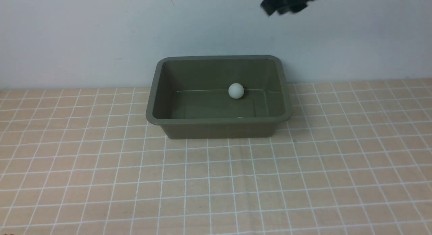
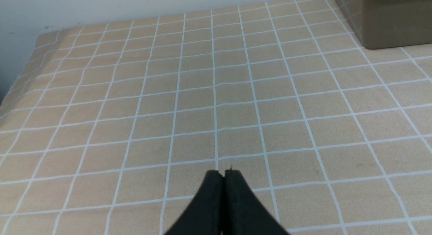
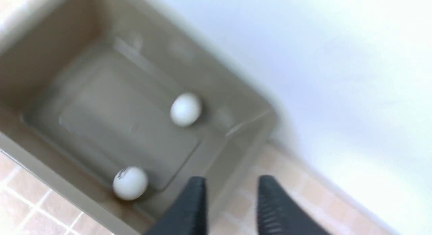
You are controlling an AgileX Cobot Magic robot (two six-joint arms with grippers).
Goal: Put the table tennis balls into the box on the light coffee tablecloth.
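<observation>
The olive-green box (image 1: 216, 127) stands at the back of the light coffee tablecloth (image 1: 216, 181), near the wall. Two white table tennis balls lie inside it: one (image 3: 185, 109) by the far wall, also seen in the front view (image 1: 236, 90), and one with a dark mark (image 3: 130, 182) against the near wall, almost hidden in the front view. My right gripper (image 3: 231, 181) hangs high above the box's right end (image 1: 287, 4), its fingers apart with nothing between them. My left gripper (image 2: 222, 172) is shut and empty over bare cloth, away from the box (image 2: 388, 22).
A pale wall (image 1: 101, 36) rises right behind the box. The cloth's left edge (image 2: 20, 83) shows in the left wrist view. The right wrist view is blurred by motion.
</observation>
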